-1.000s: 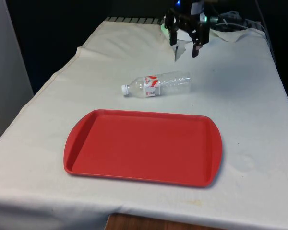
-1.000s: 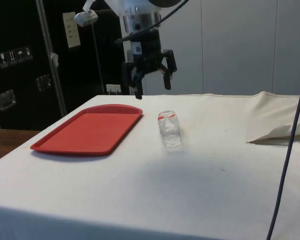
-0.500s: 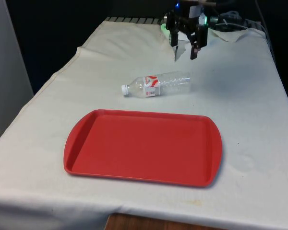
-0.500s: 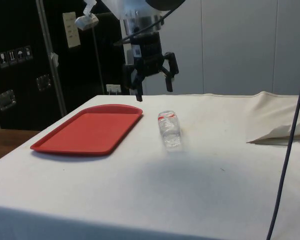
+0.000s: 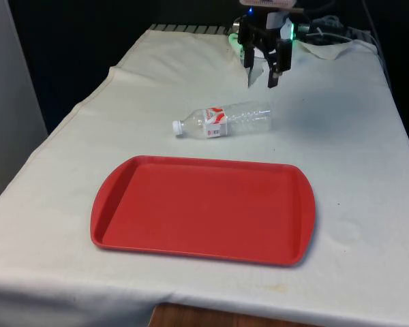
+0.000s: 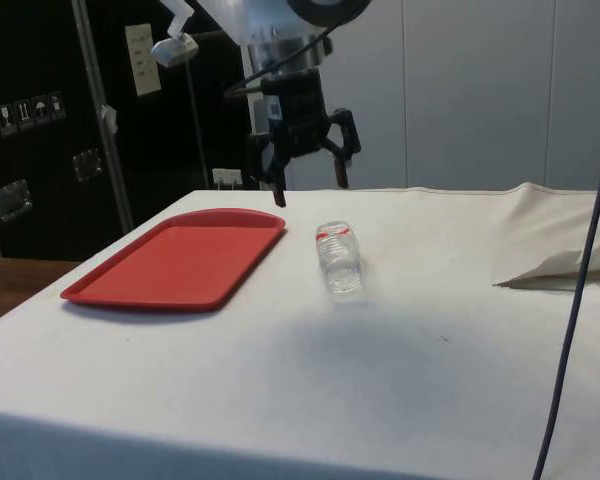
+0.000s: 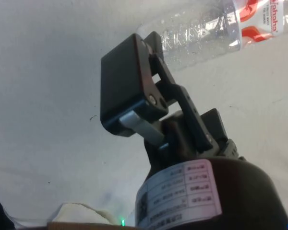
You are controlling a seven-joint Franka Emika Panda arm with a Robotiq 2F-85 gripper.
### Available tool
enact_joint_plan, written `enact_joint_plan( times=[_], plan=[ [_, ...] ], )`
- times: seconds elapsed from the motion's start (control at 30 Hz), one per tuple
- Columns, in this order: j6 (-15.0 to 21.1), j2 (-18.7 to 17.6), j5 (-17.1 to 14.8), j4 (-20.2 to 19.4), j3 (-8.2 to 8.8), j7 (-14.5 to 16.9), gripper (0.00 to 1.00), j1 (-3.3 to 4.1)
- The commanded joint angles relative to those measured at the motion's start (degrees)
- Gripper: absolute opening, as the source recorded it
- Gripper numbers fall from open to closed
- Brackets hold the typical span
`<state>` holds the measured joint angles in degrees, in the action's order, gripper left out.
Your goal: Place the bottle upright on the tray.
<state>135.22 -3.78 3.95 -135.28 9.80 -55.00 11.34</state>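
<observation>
Clear bottle (image 5: 223,120) lying on its side on the white cloth (image 5: 347,157), beyond the red tray (image 5: 203,209), gripper (image 5: 260,71) raised above it, fingers spread wide, holding nothing.

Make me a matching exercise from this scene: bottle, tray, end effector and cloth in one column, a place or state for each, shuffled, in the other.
Things:
1. bottle
2. tray
3. end effector
4. cloth

Places or states:
A. red, flat on the table, nothing on it
B. open, up in the air above the bottle
C. white, covering the table
D. clear, lying on its side, cap towards the front view's left

Pairs: 1-D, 2-A, 3-B, 4-C
</observation>
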Motion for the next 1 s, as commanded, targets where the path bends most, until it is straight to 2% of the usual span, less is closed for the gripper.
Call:
enact_joint_plan(
  times=[0.0, 0.1, 0.27, 0.33, 0.43, 0.57, 0.6, 0.67, 0.83, 0.87, 0.9, 0.97],
  plan=[
    [0.0, -0.1, 0.0, 0.0, 0.0, -0.3, 1.0, 0.0],
    [0.6, -0.3, 0.6, -0.1, 0.23, -2.3, 1.0, -0.11],
    [0.7, -0.5, 0.7, -0.1, 0.86, -3.3, 1.0, -0.23],
    [0.0, -0.2, 0.1, 0.0, 0.74, -2.5, 1.0, -0.23],
    [0.9, -0.7, 0.7, -0.1, 1.26, -3.8, 1.0, -0.4],
    [1.5, -1.3, 0.7, -0.1, 2.06, -4.2, 1.0, -0.46],
    [0.6, -1.1, 0.1, 0.0, 2.01, -3.4, 1.0, -0.4],
    [1.9, -1.6, 0.7, -0.2, 2.41, -4.4, 1.0, -0.52],
    [3.1, -2.6, 0.6, -0.2, 3.44, -4.4, 1.0, -0.63],
    [2.0, -2.4, 0.1, 0.0, 3.21, -3.7, 1.0, -0.57],
    [3.2, -2.8, 0.5, -0.2, 3.67, -4.2, 1.0, -0.69],
    [3.4, -3.1, 0.2, -0.1, 4.01, -4.0, 1.0, -0.74]
  ],
)
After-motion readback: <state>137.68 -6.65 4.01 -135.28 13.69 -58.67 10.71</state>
